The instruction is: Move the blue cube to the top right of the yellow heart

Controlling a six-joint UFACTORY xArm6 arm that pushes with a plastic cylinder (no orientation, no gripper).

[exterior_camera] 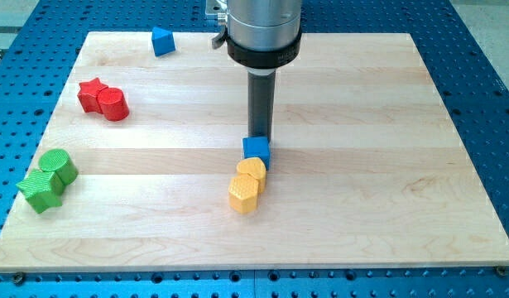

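The blue cube (256, 151) sits near the middle of the wooden board (386, 165). The yellow heart (252, 171) lies just below it and touches its lower edge. A yellow hexagonal block (244, 194) lies against the heart's lower left. My tip (259, 136) stands right at the top edge of the blue cube, with the dark rod rising from it to the grey arm housing at the view's top.
A blue triangular block (162, 40) lies at the top left. A red star (92, 93) and a red cylinder (112, 103) touch at the left. A green cylinder (59, 166) and a green star (39, 189) touch at the lower left, near the board's edge.
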